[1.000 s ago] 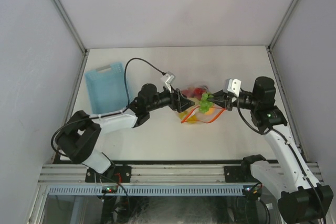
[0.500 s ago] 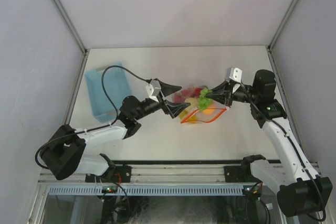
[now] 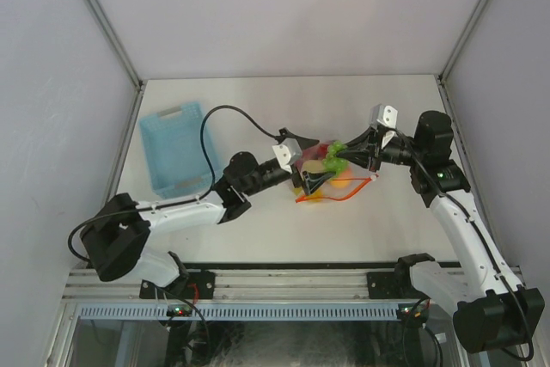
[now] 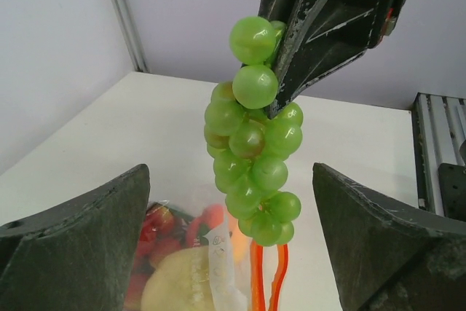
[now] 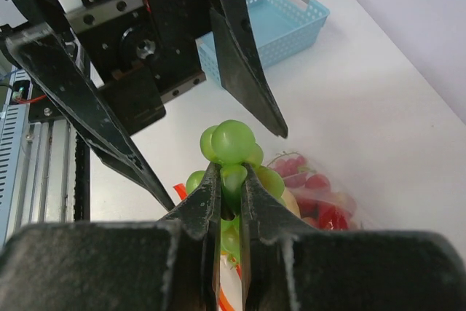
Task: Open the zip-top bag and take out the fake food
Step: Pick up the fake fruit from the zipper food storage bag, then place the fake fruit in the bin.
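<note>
Glossy green grape bunch [image 4: 251, 165] hangs pinched in the right gripper [image 5: 229, 180] (left gripper [image 3: 311, 180] spread wide) above the clear, red-zipped bag [image 4: 175, 267] on a white table [image 3: 258, 100], pale walls [image 3: 301, 15] around.

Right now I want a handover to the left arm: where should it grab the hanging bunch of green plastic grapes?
Probably the exposed lower half of the green grape bunch, approached level from the open left gripper's side: the right gripper pinches its top, leaving the rest hanging free.

Left pincer [image 3: 318, 180] gapes wide, facing the right pincer [image 3: 345, 159], whose fingers are pinched together.
</note>
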### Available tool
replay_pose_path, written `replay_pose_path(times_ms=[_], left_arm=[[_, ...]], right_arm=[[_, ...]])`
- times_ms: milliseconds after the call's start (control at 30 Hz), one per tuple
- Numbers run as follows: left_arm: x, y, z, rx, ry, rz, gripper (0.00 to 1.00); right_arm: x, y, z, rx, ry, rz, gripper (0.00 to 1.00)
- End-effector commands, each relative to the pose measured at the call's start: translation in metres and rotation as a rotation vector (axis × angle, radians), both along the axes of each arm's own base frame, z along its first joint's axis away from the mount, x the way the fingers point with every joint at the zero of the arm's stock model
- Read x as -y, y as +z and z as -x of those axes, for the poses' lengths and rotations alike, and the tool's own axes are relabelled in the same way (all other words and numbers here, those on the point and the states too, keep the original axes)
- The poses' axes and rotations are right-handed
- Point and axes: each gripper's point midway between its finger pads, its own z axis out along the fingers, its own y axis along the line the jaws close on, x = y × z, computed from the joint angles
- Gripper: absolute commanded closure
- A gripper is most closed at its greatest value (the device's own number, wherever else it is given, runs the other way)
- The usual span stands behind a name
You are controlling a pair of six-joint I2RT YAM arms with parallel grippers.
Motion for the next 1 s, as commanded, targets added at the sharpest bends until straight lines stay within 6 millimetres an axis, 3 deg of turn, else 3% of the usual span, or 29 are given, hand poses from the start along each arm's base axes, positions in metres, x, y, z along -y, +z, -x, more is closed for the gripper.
replay_pose_path(times_ms=[0, 300, 600, 867, 967], left_arm=[[0.017, 0.018, -0.004, -0.004, -0.008, 0.048, 0.06], [0.04, 0.015, -0.003, -0.082, -0.071, 0.085, 0.25], [0.046, 0.018, -0.001, -0.116, -0.095, 0.112, 0.4], [0.045, 0.018, 0.007, -0.115, -0.139, 0.111, 0.82], [0.039, 0.021, 0.006, -0.121, -0.134, 0.124, 0.92]], right_arm=[[-0.003, 0.026, 0.001, 0.068, 0.02, -0.026, 1.0], [-0.007, 0.024, 0.004, 0.068, 0.033, -0.021, 1.0], [-0.008, 0.022, 0.005, 0.066, 0.033, -0.015, 1.0], [-0.008, 0.02, 0.004, 0.06, 0.03, -0.011, 1.0], [-0.007, 0.02, 0.003, 0.058, 0.027, -0.011, 0.92]])
